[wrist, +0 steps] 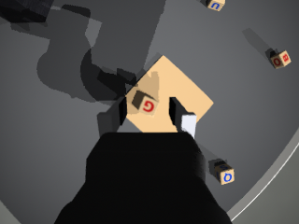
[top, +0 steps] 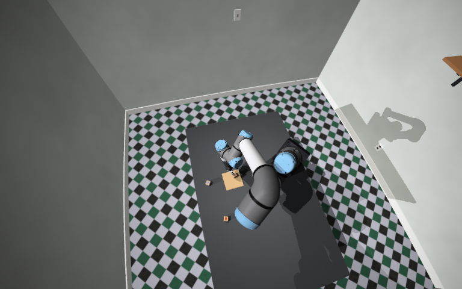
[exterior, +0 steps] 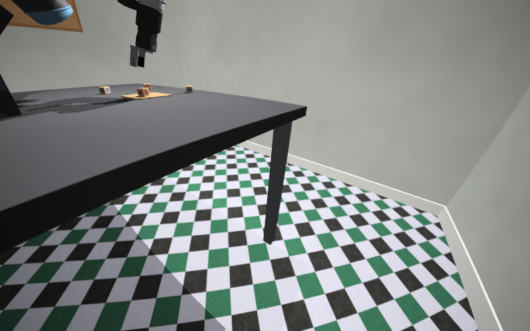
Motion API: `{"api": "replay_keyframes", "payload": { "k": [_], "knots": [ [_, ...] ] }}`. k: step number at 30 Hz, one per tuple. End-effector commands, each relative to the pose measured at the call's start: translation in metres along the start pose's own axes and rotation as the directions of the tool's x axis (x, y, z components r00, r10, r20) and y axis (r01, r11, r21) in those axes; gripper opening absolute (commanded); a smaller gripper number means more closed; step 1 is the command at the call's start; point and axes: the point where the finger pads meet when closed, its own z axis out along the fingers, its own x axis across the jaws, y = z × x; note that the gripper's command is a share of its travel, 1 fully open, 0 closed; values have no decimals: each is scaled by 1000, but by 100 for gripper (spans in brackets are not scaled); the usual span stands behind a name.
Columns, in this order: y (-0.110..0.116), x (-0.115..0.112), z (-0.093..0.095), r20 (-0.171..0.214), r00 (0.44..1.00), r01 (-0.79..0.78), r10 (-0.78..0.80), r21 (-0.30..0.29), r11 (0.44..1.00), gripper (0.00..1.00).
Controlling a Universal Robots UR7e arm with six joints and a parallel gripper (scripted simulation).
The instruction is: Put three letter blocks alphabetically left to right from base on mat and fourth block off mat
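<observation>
The tan mat point(top: 233, 183) point(exterior: 160, 94) point(wrist: 187, 100) lies flat. A wooden block with a red G point(exterior: 143, 92) point(wrist: 149, 106) sits on it, near one corner. My gripper point(exterior: 136, 64) point(wrist: 148, 105) is open and empty, high above this block. Off the mat lie a block with a blue letter like Q point(top: 208, 182) point(exterior: 189, 89) point(wrist: 227, 177), a block with red letters point(top: 225, 218) point(exterior: 146, 85) point(wrist: 280, 60), one like O, and a block with a blue U-like letter point(exterior: 104, 89) point(wrist: 216, 5). The arm hides that last block in the top view.
The dark table point(top: 238, 259) point(exterior: 97, 132) carries everything. The robot base point(top: 289, 161) stands on the side of the mat opposite the Q-like block. The arm's shadow falls across part of the mat. The Q-like block lies nearest the table's far edge.
</observation>
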Motion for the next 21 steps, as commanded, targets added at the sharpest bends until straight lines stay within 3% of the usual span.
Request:
{"api": "replay_keyframes", "payload": {
  "k": [1,12,21],
  "knots": [
    [0,0,0,0,1000,0,0,-1,1000,100],
    [0,3,0,7,1000,7,-7,-1,1000,100],
    [-1,32,6,70,995,77,-76,-10,997,100]
  ]
}}
